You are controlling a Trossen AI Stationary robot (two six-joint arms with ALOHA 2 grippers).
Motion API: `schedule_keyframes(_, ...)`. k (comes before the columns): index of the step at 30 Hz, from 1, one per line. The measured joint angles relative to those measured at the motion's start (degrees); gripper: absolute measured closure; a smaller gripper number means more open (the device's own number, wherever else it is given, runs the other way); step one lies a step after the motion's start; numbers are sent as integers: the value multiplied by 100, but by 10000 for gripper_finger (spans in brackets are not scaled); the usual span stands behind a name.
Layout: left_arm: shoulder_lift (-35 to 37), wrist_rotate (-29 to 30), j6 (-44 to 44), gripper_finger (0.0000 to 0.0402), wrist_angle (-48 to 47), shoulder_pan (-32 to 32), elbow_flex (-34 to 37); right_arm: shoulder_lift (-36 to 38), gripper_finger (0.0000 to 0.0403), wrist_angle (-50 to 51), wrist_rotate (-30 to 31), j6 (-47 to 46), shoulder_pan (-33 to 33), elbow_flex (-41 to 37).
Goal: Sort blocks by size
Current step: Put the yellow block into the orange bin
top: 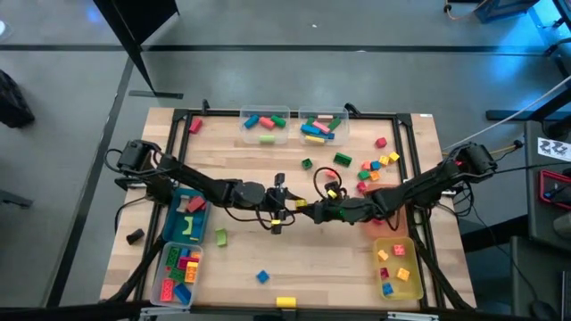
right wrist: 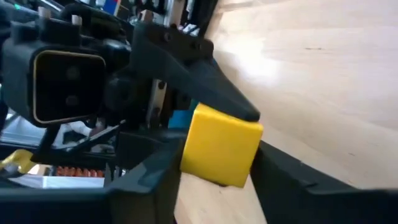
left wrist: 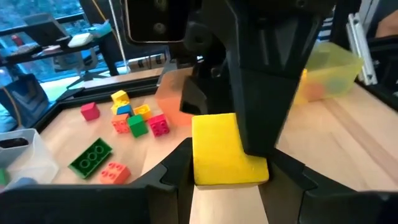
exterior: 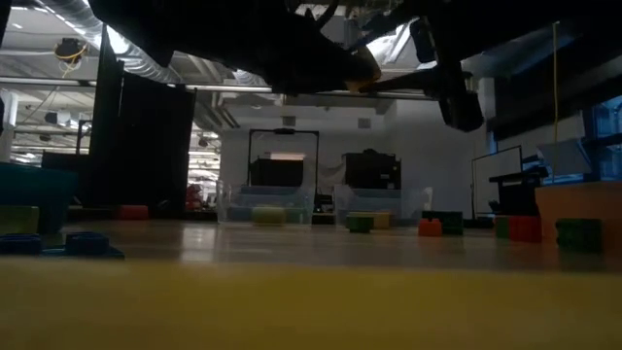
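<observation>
A yellow block (left wrist: pixel 224 149) hangs above the middle of the table, and both my grippers are shut on it. My left gripper (left wrist: pixel 224 177) reaches in from the table's left and my right gripper (right wrist: pixel 217 177) from the right; they meet tip to tip (top: pixel 299 207). In the right wrist view the yellow block (right wrist: pixel 221 146) sits between that gripper's own fingers, with one left finger (right wrist: pixel 205 87) lying on another face. Loose blocks (top: pixel 375 165) lie on the table at the far right. My left gripper pinches the yellow block between its two fingers, on two opposite side faces (left wrist: pixel 199 158). The fingers come nearly level from the table's left. The block is lifted clear of the table. My right gripper pinches the same block between its two fingers, on a different pair of faces (right wrist: pixel 189 152) from the left gripper's. It comes nearly level from the table's right, rolled onto its side. The block is clear of the table.
Two clear bins (top: pixel 266 127) (top: pixel 323 127) with blocks stand at the far edge. A blue bin (top: pixel 187 221) and a clear bin (top: pixel 178 272) stand at the left, a yellow bin (top: pixel 397 267) at the near right. Single blocks (top: pixel 220 236) (top: pixel 262 276) (top: pixel 285 303) lie near the front.
</observation>
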State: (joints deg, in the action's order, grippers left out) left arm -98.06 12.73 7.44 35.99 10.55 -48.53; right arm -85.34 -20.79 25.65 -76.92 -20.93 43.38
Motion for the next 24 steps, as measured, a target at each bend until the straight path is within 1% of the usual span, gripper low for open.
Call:
schedule_keyframes(3,-9,38,65,274,-17,0,0,0,259,92,-20,-48,7,4)
schedule_keyframes(8,-9,28,85,259,-18,26,0,2,259,102,-19,6,7,7)
schedule_keyframes(15,-9,1,-376,203,-85,80,0,2,249,440,11,53,4,6)
schedule_keyframes(18,20,-10,-329,186,-113,116,0,8,258,609,17,49,8,4)
schedule_keyframes(21,144,3,-95,179,-279,152,0,170,261,873,-8,110,70,1)
schedule_keyframes(24,472,-2,61,182,-858,174,0,484,261,1400,19,257,152,0)
